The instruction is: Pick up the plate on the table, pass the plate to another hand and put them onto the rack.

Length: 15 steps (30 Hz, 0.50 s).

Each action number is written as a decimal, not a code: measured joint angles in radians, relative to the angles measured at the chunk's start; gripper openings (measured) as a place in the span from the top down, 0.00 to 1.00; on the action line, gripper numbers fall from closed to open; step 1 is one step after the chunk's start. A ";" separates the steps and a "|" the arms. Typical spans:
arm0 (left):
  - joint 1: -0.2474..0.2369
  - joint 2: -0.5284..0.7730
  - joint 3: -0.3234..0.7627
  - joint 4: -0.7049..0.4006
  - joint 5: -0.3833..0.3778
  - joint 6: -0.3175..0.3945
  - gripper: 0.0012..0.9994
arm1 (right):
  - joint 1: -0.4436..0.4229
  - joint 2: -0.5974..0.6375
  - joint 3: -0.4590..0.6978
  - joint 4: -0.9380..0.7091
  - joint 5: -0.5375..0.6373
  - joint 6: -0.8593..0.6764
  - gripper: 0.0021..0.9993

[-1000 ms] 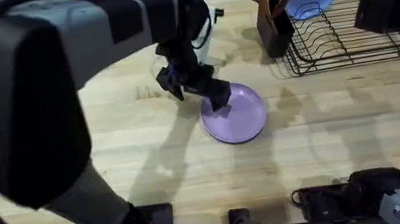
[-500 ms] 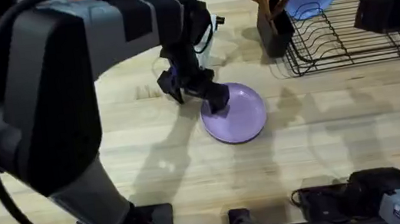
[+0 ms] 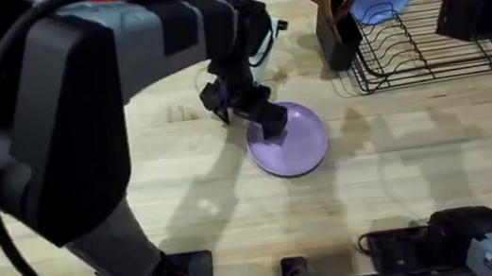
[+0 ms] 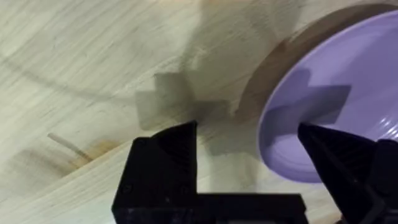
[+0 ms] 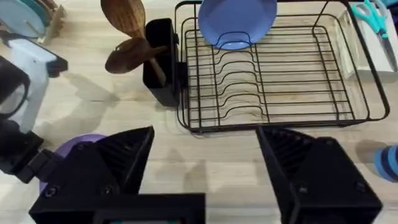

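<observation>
From my seat the butcher-block table (image 3: 422, 172) is pale planks, with the black wire rack (image 5: 273, 74) at the far right holding a bluer plate (image 5: 236, 22) upright. A dark caddy (image 5: 160, 62) of wooden spoons touches its left side. The smooth lilac plate (image 3: 292, 143) lies mid-table; left gripper (image 4: 249, 140) straddles its rim, fingers wide. Right gripper (image 5: 205, 146) gapes wide too.

Bright, even light; soft shadows on the table (image 3: 421, 163); near arm (image 3: 55, 134) blurred.
</observation>
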 joint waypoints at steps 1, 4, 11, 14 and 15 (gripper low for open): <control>-0.007 0.000 0.000 0.001 -0.005 0.000 0.00 | 0.000 0.000 0.000 0.000 0.000 0.000 0.00; -0.024 0.000 0.000 0.003 -0.019 0.000 0.00 | 0.000 0.000 0.000 0.000 0.000 0.000 0.00; -0.025 0.000 0.000 0.005 -0.031 0.000 0.13 | 0.000 0.000 0.000 0.000 0.000 0.000 0.00; -0.025 0.000 -0.013 0.025 -0.037 0.001 0.19 | 0.000 0.000 0.000 0.000 0.000 0.000 0.00; -0.025 -0.001 -0.016 0.026 -0.040 0.000 0.23 | 0.000 0.000 0.000 0.000 0.000 0.000 0.00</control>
